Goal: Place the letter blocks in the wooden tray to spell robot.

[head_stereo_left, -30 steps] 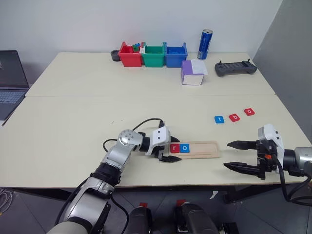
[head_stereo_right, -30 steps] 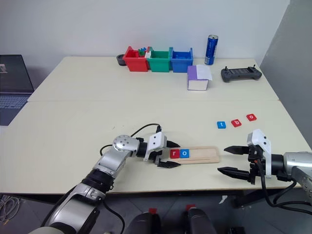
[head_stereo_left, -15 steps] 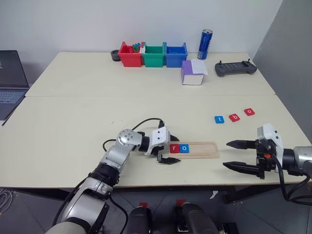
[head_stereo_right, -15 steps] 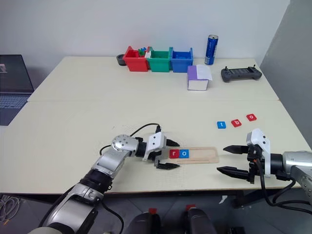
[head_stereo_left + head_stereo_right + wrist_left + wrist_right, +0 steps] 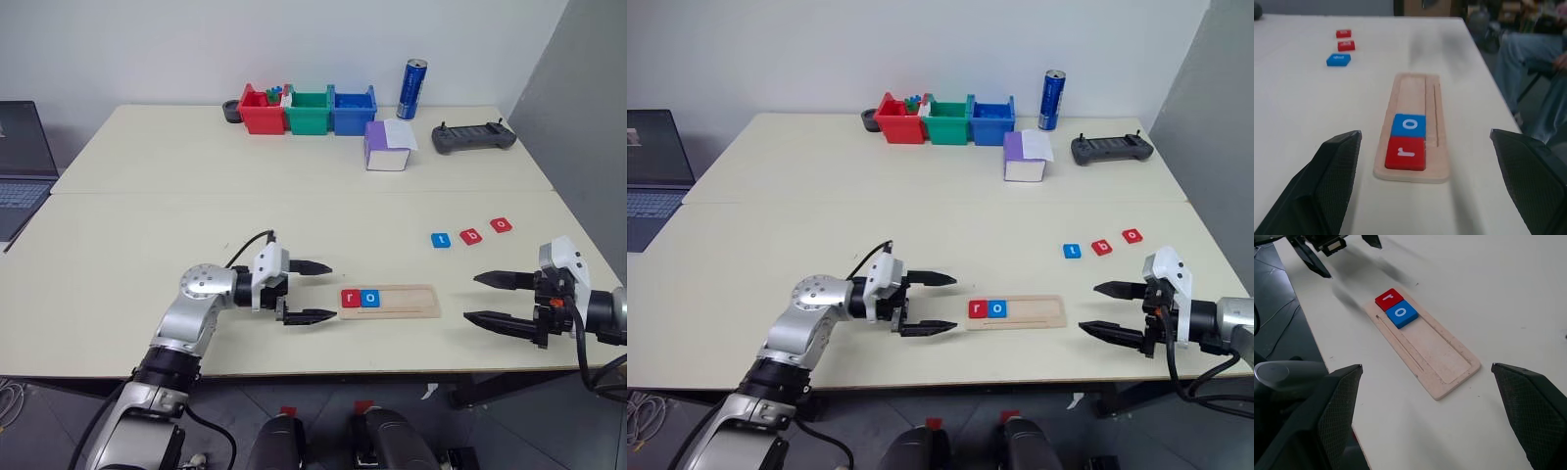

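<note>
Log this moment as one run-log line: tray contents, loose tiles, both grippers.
light-wood tray: red r tile, blue o tile | loose: blue t, red b, red o | left gripper: open, empty | right gripper: open, empty

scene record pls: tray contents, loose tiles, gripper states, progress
tray: near table edge, between the grippers
in tray: red r, blue o, touching, at its left end
loose tiles: blue t, red b, red o, in a row on the table beyond the tray's right end
left gripper: open, empty, just left of the tray
right gripper: open, empty, right of the tray
progress: two of five placed
</note>
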